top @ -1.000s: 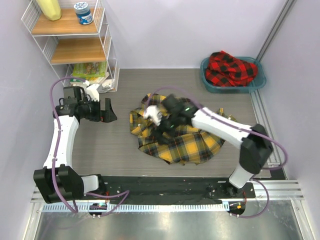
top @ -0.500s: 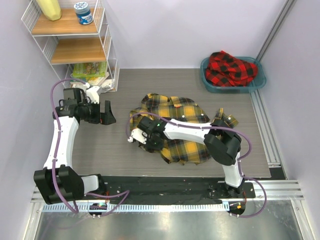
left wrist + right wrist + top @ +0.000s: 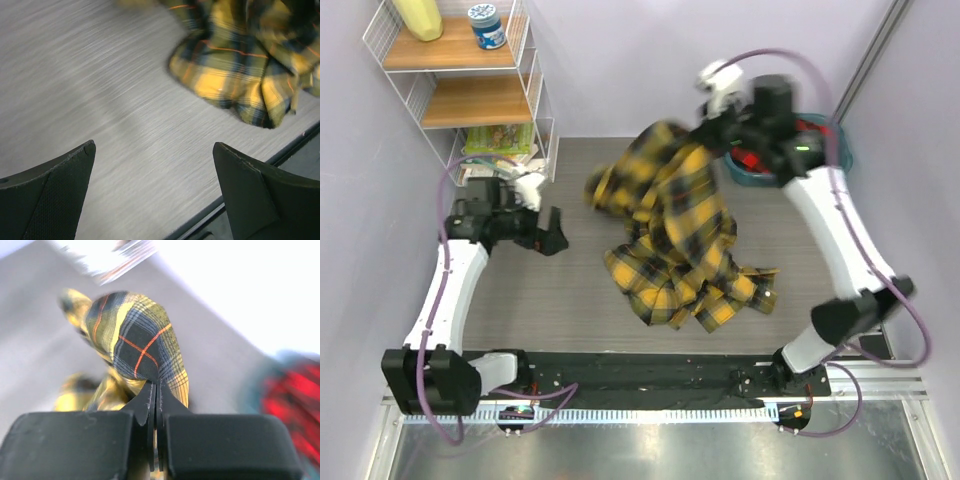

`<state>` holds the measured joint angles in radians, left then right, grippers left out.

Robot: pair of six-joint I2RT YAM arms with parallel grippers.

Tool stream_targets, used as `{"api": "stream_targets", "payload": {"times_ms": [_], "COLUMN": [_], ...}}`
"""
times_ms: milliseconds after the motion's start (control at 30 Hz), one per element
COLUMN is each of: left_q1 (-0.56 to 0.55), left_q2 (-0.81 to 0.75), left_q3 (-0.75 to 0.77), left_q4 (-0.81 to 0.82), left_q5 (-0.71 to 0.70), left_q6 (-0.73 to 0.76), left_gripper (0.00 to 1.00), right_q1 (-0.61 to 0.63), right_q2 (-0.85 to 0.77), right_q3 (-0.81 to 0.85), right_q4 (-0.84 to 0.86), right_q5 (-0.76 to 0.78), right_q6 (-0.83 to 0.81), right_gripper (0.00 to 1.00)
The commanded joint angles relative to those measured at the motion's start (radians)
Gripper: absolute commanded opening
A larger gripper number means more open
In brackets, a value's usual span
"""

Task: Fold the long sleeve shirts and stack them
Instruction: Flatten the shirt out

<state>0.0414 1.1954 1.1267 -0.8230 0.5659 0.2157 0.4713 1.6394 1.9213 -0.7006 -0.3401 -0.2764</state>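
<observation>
Top external shows your right gripper (image 3: pixel 718 128) pinched tight on the yellow shirt (image 3: pixel 678 235), held high at the back. It drapes toward the near edge, its low end bunched on the table (image 3: pixel 550 300). Your left gripper (image 3: pixel 552 232), spread wide and empty, is nearer that end.

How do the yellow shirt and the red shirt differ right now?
The yellow shirt hangs pinched in the right gripper, its lower part trailing on the table; the red shirt lies bunched in the basin. One is yellow-black check, the other red-black. Both are plaid.
</observation>
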Motion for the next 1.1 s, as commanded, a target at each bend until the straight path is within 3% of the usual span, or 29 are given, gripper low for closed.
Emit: {"api": "stream_targets", "payload": {"times_ms": [0, 67, 200, 267, 500, 633, 700, 733, 833, 900, 1033, 1067], "left_q1": [-0.266, -0.419, -0.652, -0.752, -0.896, -0.838, -0.712, -0.595, -0.378, -0.319, -0.291, -0.299], "left_q2": [-0.019, 0.018, 0.180, 0.316, 0.640, 0.664, 0.594, 0.569, 0.550, 0.550, 0.465, 0.399], "left_q3": [-0.059, -0.085, -0.074, -0.035, 0.087, 0.075, 0.033, 0.012, 0.069, 0.123, 0.219, 0.223], "left_q4": [0.183, 0.246, 0.379, 0.398, 0.372, 0.202, 0.150, 0.136, 0.061, -0.028, -0.169, -0.182], "left_q5": [-0.064, -0.116, -0.309, -0.342, -0.491, -0.543, -0.520, -0.511, -0.482, -0.431, -0.234, -0.194], "left_q6": [0.039, 0.056, 0.103, 0.132, 0.206, 0.295, 0.371, 0.405, 0.540, 0.594, 0.626, 0.611], "left_gripper": [1.00, 1.00, 1.00, 1.00, 0.96, 0.43, 0.29, 0.14, 0.00, 0.06, 0.57, 0.61], "right_q1": [-0.195, -0.316, -0.408, -0.421, -0.431, -0.431, -0.431, -0.431, -0.431, -0.431, -0.430, -0.430], "right_q2": [-0.179, -0.219, -0.259, -0.283, -0.358, -0.404, -0.434, -0.441, -0.464, -0.472, -0.454, -0.446], "right_q3": [-0.036, -0.096, -0.172, -0.212, -0.268, -0.292, -0.320, -0.329, -0.396, -0.482, -0.602, -0.625], "right_q4": [-0.034, -0.033, -0.036, -0.037, -0.045, -0.057, -0.053, -0.050, 0.007, 0.102, 0.187, 0.200], "right_q5": [0.016, 0.024, 0.006, 0.006, 0.003, -0.034, -0.065, -0.100, -0.189, -0.207, -0.246, -0.232], "right_q6": [0.052, 0.078, 0.114, 0.124, 0.112, 0.111, 0.126, 0.150, 0.227, 0.273, 0.373, 0.381], "right_gripper": [0.01, 0.01, 0.01, 0.01, 0.01, 0.01, 0.01, 0.01, 0.01, 0.01, 0.01, 0.01]}}
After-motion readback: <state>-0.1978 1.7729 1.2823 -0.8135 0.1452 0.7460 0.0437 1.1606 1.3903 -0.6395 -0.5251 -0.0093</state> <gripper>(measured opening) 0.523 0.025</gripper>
